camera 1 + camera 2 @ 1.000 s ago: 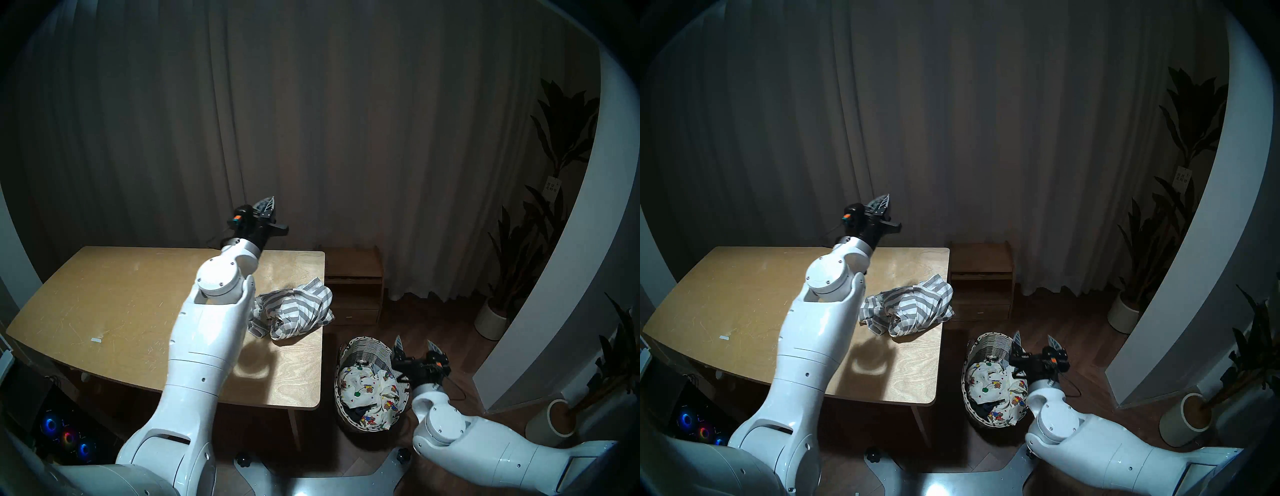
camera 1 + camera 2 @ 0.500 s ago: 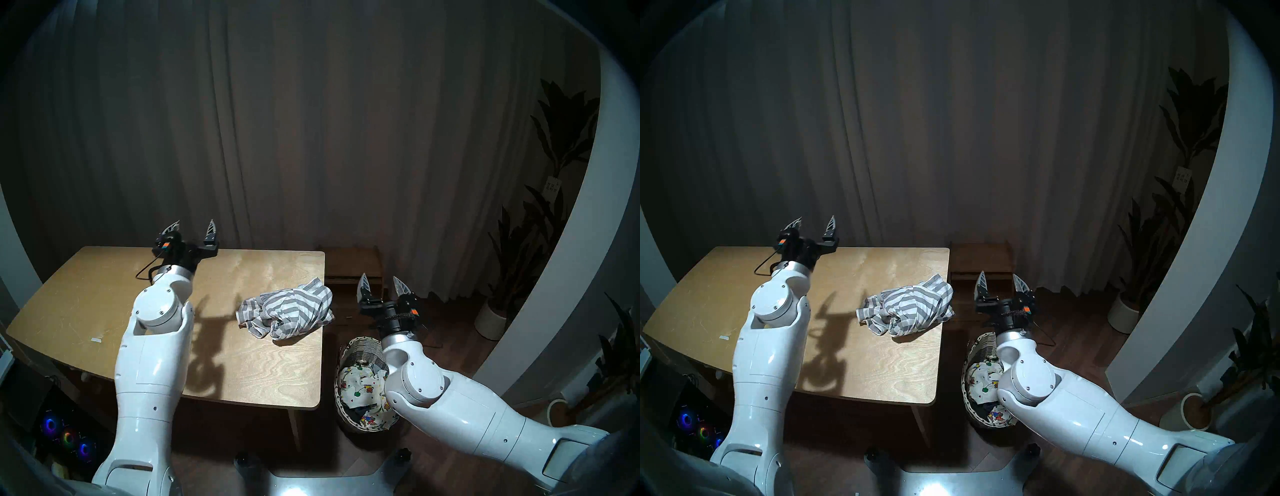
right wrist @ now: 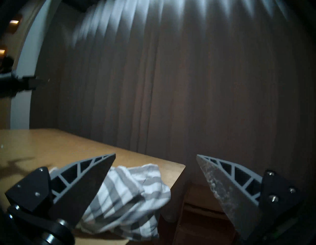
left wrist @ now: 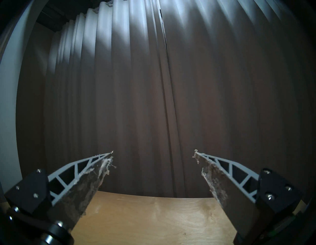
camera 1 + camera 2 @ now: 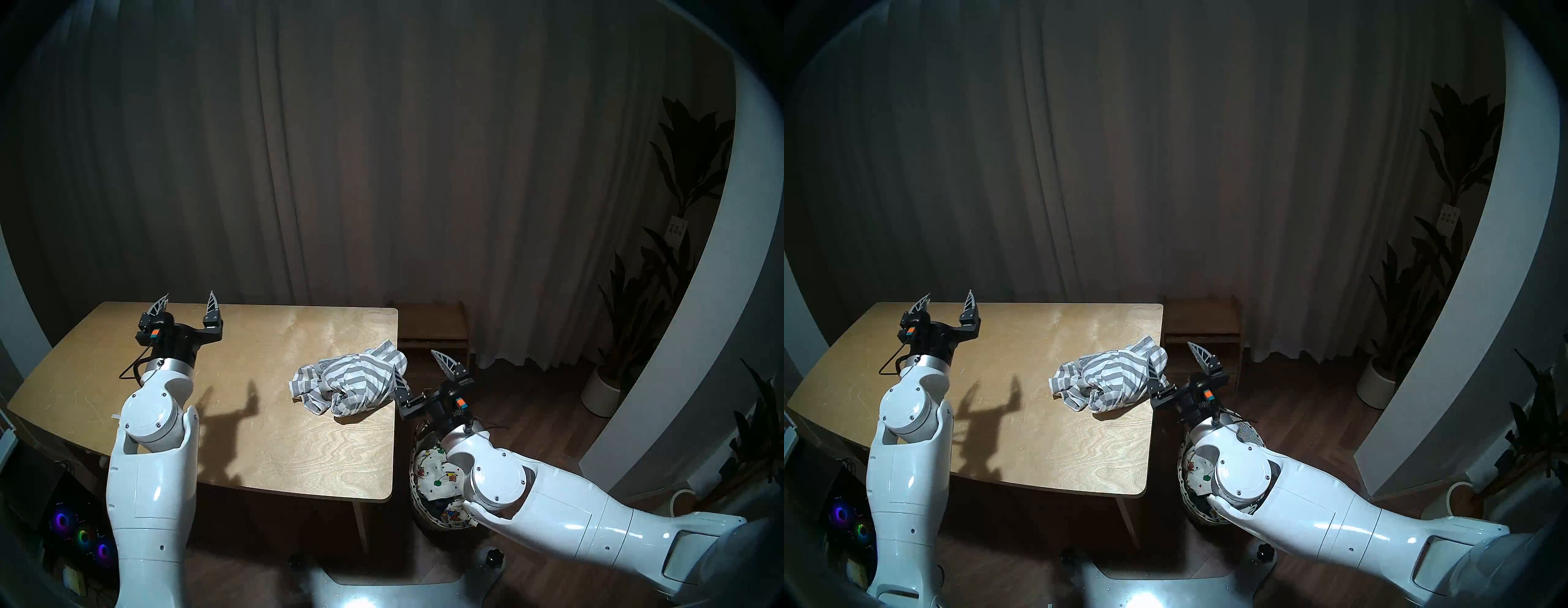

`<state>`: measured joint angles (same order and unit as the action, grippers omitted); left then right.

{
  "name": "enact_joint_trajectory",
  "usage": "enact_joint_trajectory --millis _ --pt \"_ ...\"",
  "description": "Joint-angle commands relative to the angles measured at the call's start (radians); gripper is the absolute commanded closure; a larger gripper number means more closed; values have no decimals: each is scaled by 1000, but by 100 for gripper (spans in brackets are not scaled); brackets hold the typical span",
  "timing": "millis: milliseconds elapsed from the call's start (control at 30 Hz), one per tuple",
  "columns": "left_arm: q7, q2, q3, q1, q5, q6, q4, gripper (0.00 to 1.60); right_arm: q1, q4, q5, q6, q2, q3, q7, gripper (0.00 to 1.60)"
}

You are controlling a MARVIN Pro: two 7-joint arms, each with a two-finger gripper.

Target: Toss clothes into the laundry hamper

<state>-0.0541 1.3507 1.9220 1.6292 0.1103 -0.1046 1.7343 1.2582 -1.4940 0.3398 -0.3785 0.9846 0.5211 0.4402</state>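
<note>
**Striped garment waits at the bench corner**

The grey-and-white striped garment (image 5: 352, 384) lies crumpled near the bench (image 5: 169, 407) edge, above the hamper (image 5: 428, 505). The right claw (image 5: 420, 369) is spread beside it, the left claw (image 5: 186, 303) spread, empty. Soft, light, floppy: probably best pinched at a raised fold.

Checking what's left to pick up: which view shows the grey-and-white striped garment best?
Head stereo left: the striped garment lies nearly whole in view near the table's right edge, a right-gripper finger just overlapping it. Head stereo right matches, though the finger overlaps it more. Right wrist shows it blurred, partly finger-hidden; left wrist, not at all.
</note>
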Motion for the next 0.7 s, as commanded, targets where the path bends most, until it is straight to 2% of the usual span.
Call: enact_joint_trajectory --millis 0,133,200,300,500,600,633,667 --pt "-11 2 36 69 12 -32 118 0 -113 82 -122 45 33 -22 -52 0" --pt "-17 8 43 90 24 -31 147 0 -133 108 -171 67 69 -33 -71 0" --pt "-27 14 45 112 35 -28 168 0 -174 142 -221 87 91 -69 -93 0" --pt "-46 24 43 140 57 -23 202 0 -193 178 -300 105 123 -108 -117 0" --pt "-80 40 55 186 112 -1 260 0 -261 275 -471 116 127 -196 -173 0" --pt "-97 41 67 201 144 14 282 0 -290 334 -537 124 155 -194 -190 0" --pt "-99 39 75 202 150 20 288 0 -323 357 -551 128 165 -215 -199 0" --pt "-103 37 81 203 159 26 293 0 -307 352 -572 136 172 -188 -204 0"
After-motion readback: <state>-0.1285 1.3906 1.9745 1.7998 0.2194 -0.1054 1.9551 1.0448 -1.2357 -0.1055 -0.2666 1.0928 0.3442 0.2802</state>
